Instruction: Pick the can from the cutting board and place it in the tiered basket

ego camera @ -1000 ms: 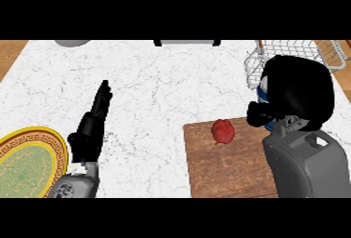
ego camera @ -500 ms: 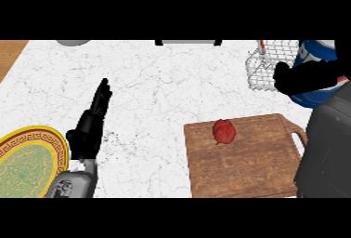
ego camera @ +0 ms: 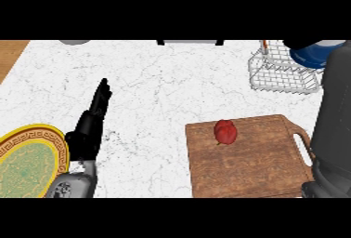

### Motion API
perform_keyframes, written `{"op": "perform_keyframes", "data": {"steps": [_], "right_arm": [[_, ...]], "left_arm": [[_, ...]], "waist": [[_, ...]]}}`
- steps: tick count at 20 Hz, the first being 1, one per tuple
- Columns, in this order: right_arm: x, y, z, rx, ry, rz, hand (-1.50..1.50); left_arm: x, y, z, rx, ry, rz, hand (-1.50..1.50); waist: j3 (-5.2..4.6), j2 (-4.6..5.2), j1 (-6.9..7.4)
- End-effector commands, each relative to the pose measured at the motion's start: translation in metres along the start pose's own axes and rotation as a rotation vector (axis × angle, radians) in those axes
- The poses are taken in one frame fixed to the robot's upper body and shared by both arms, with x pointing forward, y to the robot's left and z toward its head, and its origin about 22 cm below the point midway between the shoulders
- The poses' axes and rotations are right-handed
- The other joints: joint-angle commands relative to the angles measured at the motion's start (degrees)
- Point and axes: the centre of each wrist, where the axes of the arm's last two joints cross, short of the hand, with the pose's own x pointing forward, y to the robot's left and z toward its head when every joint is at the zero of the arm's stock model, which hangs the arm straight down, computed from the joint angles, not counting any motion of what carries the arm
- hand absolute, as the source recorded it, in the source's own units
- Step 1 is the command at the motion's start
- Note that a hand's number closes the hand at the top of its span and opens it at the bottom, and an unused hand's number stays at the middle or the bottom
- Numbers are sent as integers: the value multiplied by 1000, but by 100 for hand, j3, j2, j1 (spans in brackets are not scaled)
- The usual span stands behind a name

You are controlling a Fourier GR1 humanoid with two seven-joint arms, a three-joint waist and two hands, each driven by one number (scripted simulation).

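left hand [ego camera: 93, 123] lies open on counter [ego camera: 171, 88]; we see only part of right hand. can [ego camera: 314, 52] over basket [ego camera: 281, 76]; pepper [ego camera: 225, 131] on board [ego camera: 254, 160], plate [ego camera: 31, 162] left.

Black robot hand [ego camera: 93, 123], grey forearms [ego camera: 334, 116]

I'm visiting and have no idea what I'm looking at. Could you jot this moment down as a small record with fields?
surface: white marbled counter
can: blue can at the top right, above the wire basket; what holds it is partly hidden
cutting board: wooden cutting board with only a red pepper on it
plate: yellow-rimmed green plate at lower left
left hand: left hand open, fingers straight, resting on the counter
right hand: partly visible at the can; the grey right forearm shows
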Motion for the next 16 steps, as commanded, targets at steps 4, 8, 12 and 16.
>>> {"op": "perform_keyframes", "data": {"steps": [4,8,12,16], "right_arm": [[-10,-12,-47,-43,42,53,150],[-17,15,-71,-65,41,96,150],[-45,22,-96,-52,44,125,150],[-52,59,-102,2,176,-21,150]], "left_arm": [[2,-3,-2,13,0,10,0],[-3,14,-11,0,5,7,0],[-13,-13,6,-1,-16,-4,0],[-3,-11,-6,-31,-6,13,0]], "waist": [[0,0,-9],[-1,17,11],[0,23,22],[3,36,40]]}}
